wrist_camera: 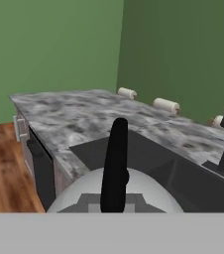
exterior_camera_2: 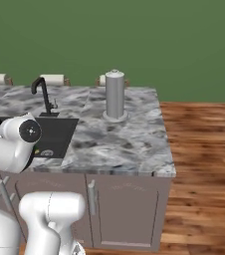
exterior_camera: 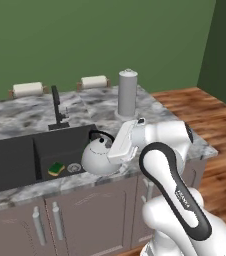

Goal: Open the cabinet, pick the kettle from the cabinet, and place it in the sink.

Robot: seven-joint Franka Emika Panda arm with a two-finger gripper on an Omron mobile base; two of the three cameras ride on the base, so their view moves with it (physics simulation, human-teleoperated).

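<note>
The rounded white-silver kettle [exterior_camera: 97,159] with its thin black arched handle hangs at the right front corner of the black rectangular sink [exterior_camera: 15,160], close against the claw [exterior_camera: 119,149], whose fingers are hidden, so I cannot tell how far it is open or whether it grips. A slim black faucet [exterior_camera: 56,109] rises behind the basin, and a green-and-yellow sponge [exterior_camera: 56,169] lies near the drain. On the grey marbled surface [exterior_camera_2: 119,139] stands one tall grey cylindrical canister [exterior_camera: 127,93], and three cushioned seat backs show behind the back edge.

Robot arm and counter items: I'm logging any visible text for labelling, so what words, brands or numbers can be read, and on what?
Dark link of the robot arm: small white lettering, too small and blurred to read.
Kettle, canister, sponge, sink: no text shows.
</note>
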